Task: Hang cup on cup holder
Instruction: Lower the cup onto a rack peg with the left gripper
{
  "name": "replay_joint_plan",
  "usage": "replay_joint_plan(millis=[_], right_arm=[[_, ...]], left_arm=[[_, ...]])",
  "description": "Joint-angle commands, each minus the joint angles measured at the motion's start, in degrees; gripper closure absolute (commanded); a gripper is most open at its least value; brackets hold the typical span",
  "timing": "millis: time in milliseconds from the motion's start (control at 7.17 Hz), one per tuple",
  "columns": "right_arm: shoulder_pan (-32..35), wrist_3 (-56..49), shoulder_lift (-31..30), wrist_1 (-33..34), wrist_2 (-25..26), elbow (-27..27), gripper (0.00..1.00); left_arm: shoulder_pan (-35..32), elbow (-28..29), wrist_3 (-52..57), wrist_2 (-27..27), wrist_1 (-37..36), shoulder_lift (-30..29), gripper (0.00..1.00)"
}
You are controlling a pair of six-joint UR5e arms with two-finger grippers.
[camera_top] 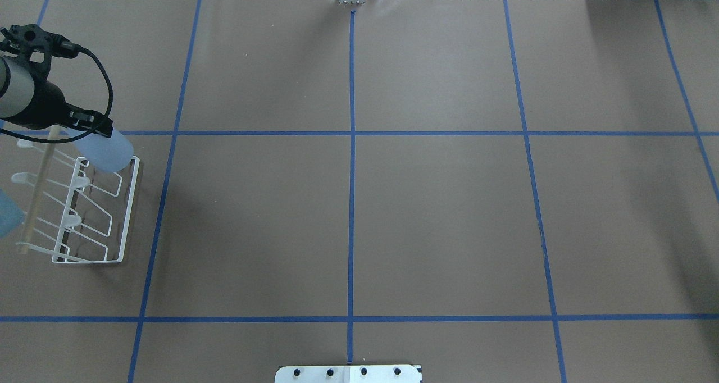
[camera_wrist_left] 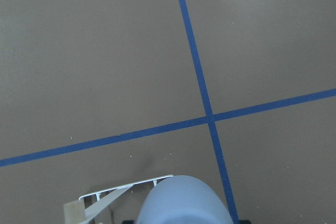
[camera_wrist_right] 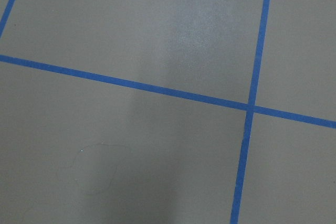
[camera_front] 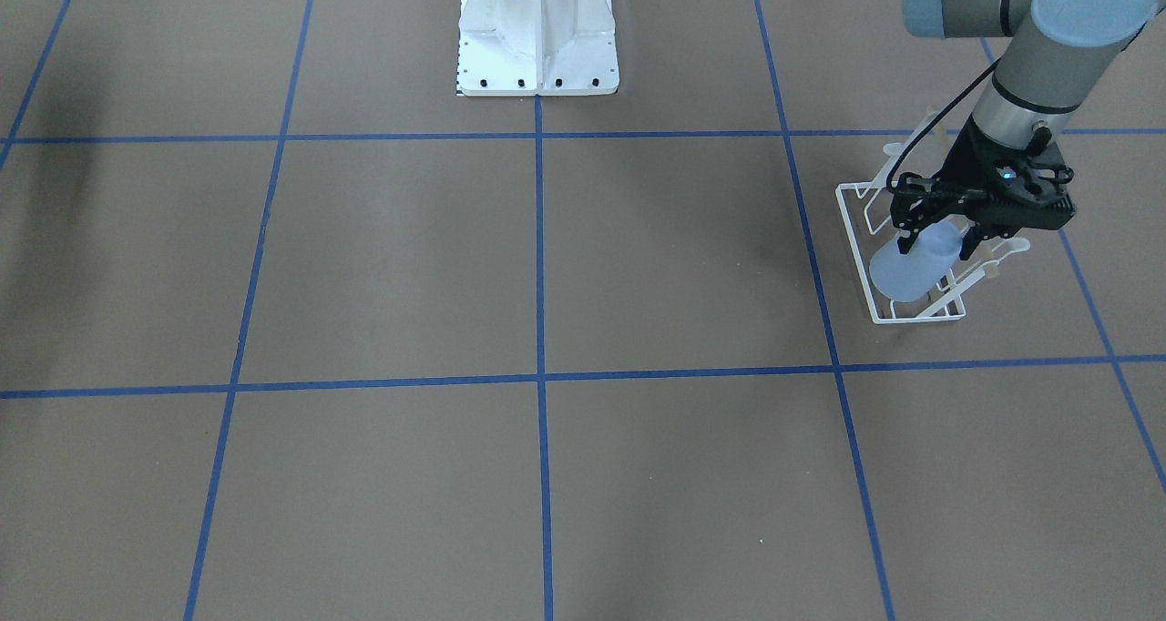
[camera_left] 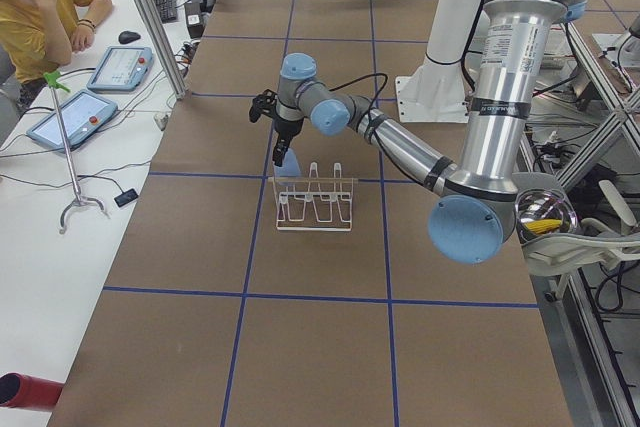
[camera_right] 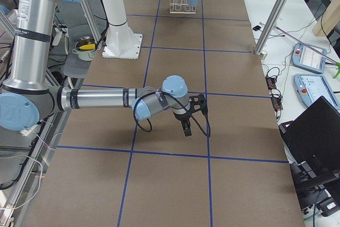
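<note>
The pale blue cup (camera_front: 906, 270) is tilted over the end of the white wire cup holder (camera_front: 856, 239), at the table's left end. My left gripper (camera_front: 938, 239) is shut on the cup, one finger on each side. In the overhead view the cup (camera_top: 112, 153) is at the far end of the cup holder (camera_top: 126, 214), with the left gripper (camera_top: 92, 127) above it. The left wrist view shows the cup (camera_wrist_left: 184, 203) over a corner of the cup holder (camera_wrist_left: 126, 187). My right gripper (camera_right: 186, 127) shows only in the exterior right view and at the top edge of the exterior left view, low over bare table; I cannot tell whether it is open.
The robot's white base (camera_front: 537, 34) stands at the table's near-middle edge. Blue tape lines (camera_top: 352, 175) grid the brown table. An operator (camera_left: 40, 7) sits beyond the far side, next to teach pendants (camera_left: 70, 117). A metal bowl (camera_right: 85, 43) sits off the table.
</note>
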State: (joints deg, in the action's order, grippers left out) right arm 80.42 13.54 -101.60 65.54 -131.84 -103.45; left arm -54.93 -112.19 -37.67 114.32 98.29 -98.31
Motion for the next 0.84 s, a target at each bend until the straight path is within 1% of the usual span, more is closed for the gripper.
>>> replay_joint_plan(millis=[0, 139, 279, 418, 558, 697], right_arm=[[0.0, 0.0, 0.0, 0.0, 0.0, 0.0, 0.0], [0.0, 0.0, 0.0, 0.0, 0.0, 0.0, 0.0], [0.0, 0.0, 0.1, 0.0, 0.1, 0.0, 0.0], [0.0, 0.0, 0.0, 0.3, 0.1, 0.0, 0.0], [0.0, -0.2, 0.0, 0.9, 0.4, 0.2, 0.0], [0.0, -0.3, 0.1, 1.1, 0.1, 1.2, 0.0]], left_arm=[[0.6, 1.2, 0.0, -0.2, 0.1, 0.0, 1.0], [0.9, 1.8, -0.1, -0.2, 0.1, -0.2, 1.0], [1.0, 2.2, -0.1, -0.2, 0.1, -0.3, 0.72], [1.0, 2.2, -0.1, -0.2, 0.1, -0.3, 0.41], [1.0, 2.1, 0.0, -0.2, 0.1, -0.3, 0.15], [0.9, 2.2, -0.1, -0.2, 1.3, -0.2, 0.02]])
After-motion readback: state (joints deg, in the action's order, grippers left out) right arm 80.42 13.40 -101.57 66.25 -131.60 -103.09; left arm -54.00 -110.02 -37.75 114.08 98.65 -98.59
